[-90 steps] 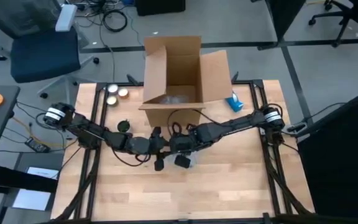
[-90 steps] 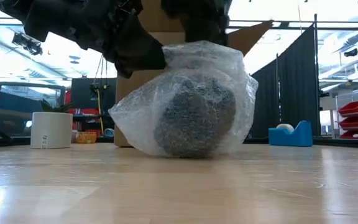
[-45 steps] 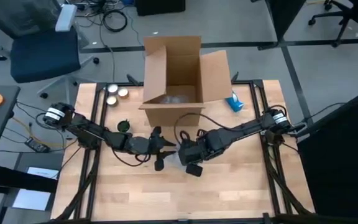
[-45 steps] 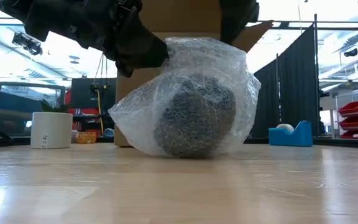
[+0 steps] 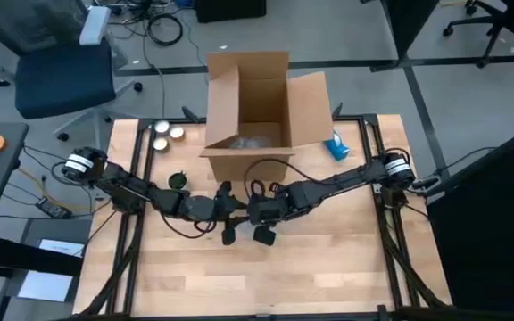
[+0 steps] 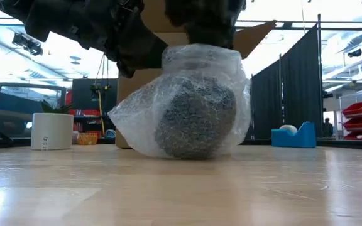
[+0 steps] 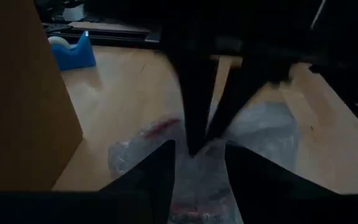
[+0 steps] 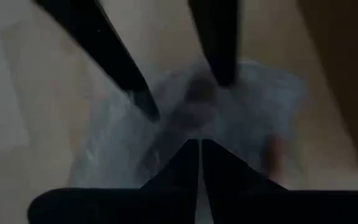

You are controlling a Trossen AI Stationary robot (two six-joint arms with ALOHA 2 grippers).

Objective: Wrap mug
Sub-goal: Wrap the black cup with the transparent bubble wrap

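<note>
The mug [image 6: 197, 119] stands on the table [image 6: 181, 188] in front of the cardboard box [image 5: 255, 107], already swathed in bubble wrap [image 6: 137, 119] — only a dark, rounded shape shows through the plastic. In the low view the wrap is gathered over the top into a flattened crown, while a loose skirt of it trails out onto the wood on one side.

Both arms meet directly above the bundle. The left gripper [image 5: 228, 212] reaches in from the left side of the table; its wrist view shows its jaws parted a modest way with wrap between and below them, so it looks to be steadying the plastic without a firm pinch. The right gripper [image 5: 259, 214] comes in from the right and bears down on the top of the bundle; its own view shows its jaws drawn almost together, but whether they pinch any plastic cannot be told.

The step in hand appears to be closing the wrap over the mouth of the mug — the covering is on, the ends are not yet secured. The next move probably calls for tucking the trailing skirt under or around the body while one gripper keeps the crown pressed down, since the springy plastic could lift open once released. A blue tape dispenser [image 6: 296, 135] waits well to the side.
</note>
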